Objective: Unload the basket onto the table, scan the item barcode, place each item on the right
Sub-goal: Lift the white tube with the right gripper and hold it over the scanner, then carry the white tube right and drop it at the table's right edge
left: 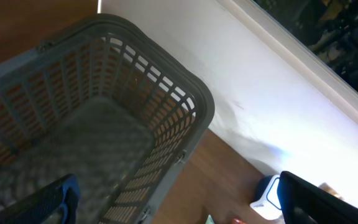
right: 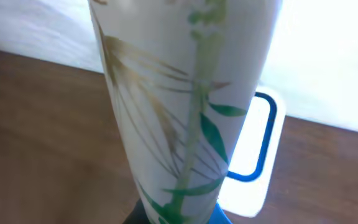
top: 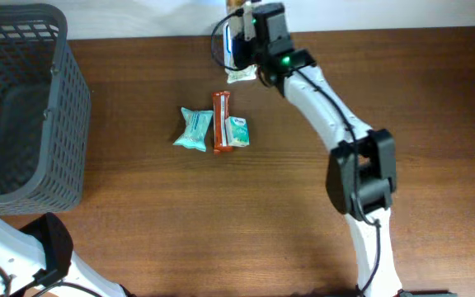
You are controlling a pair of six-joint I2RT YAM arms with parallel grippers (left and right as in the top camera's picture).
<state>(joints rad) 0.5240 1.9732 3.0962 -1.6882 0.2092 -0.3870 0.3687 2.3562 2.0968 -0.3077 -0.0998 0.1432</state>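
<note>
One white packet [right: 185, 106], printed with green leaves and gold lines.

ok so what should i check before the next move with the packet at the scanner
1. Right tool shut on the white packet: ok.
2. Packet held in front of the scanner: ok.
3. Barcode turned toward the scanner: cannot tell, only the leaf print shows.
4. Left tool open, empty, by the basket: ok.
5. Orange bar and its neighbours lying clear of the right tool: ok.
</note>
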